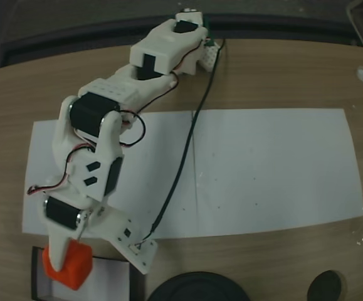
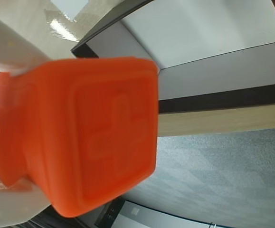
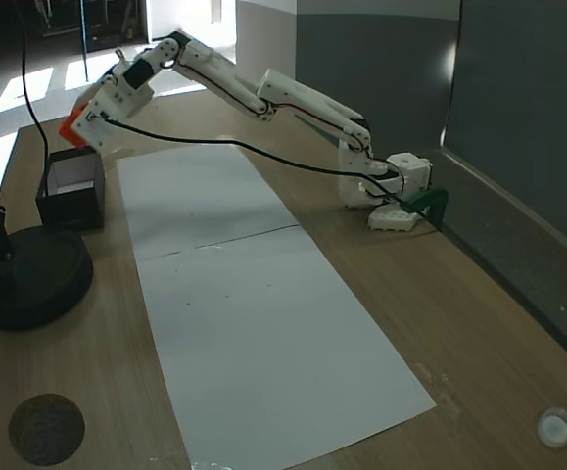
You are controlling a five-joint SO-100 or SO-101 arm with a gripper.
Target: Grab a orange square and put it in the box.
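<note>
1. Gripper (image 1: 74,254) at the lower left of a fixed view is clamped on the orange square (image 1: 70,265), which hangs over the box (image 1: 38,276) at the bottom edge. The white arm (image 1: 137,81) stretches across a white paper sheet (image 1: 263,169) on the wooden table (image 1: 281,75).
2. Wrist view: the orange square (image 2: 90,142) sits close to the lens, a raised cross on its face, with white fingers (image 2: 11,38) pressing it above and below.
3. Fixed view from the side: the arm (image 3: 263,93) reaches far out, holding the orange square (image 3: 73,124) above the box (image 3: 70,191). A round black base (image 3: 30,279) lies just beside the box.
</note>
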